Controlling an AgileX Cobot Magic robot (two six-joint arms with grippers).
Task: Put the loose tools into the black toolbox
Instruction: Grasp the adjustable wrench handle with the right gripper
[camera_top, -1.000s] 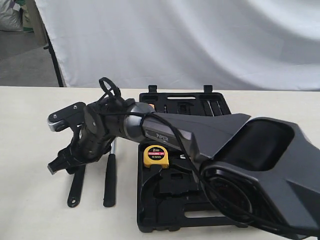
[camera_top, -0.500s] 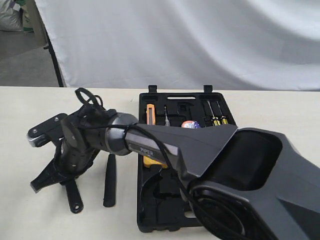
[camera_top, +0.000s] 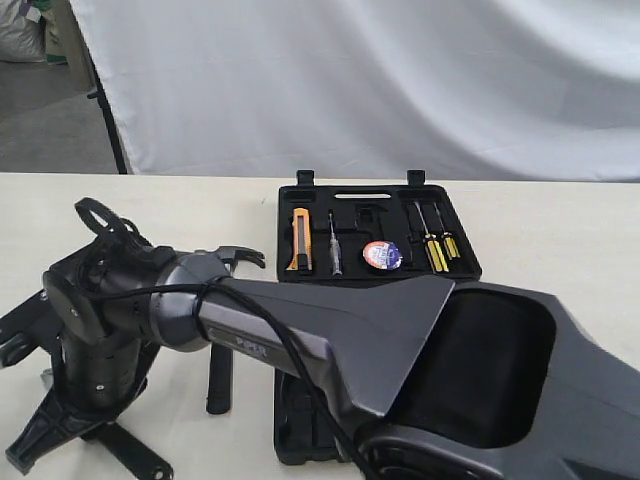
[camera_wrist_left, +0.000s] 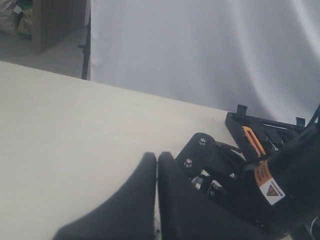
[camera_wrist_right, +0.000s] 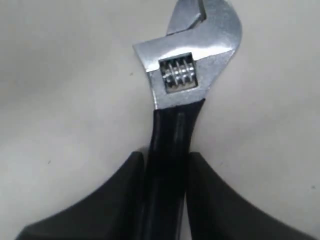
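Note:
My right gripper (camera_wrist_right: 167, 161) is shut on the black handle of the silver adjustable wrench (camera_wrist_right: 192, 60), whose head sticks out past the fingertips over the pale table. In the exterior view the right arm reaches across to the near left, and the wrench handle (camera_top: 138, 455) pokes out below it. The claw hammer (camera_top: 218, 380) lies on the table just left of the black toolbox (camera_top: 460, 268). The small tape roll (camera_top: 382, 255) sits in the toolbox's far half. My left gripper (camera_wrist_left: 157, 161) is shut and empty, held above the table.
The toolbox's far half also holds an orange utility knife (camera_top: 300, 240) and screwdrivers (camera_top: 437, 250). The right arm's bulky dark body (camera_top: 430, 370) covers most of the near half. A white backdrop (camera_top: 350, 80) hangs behind the table.
The right arm swung left and toward the near table edge with the wrench in its grip. That uncovered the far half of the toolbox and hid the yellow tape measure.

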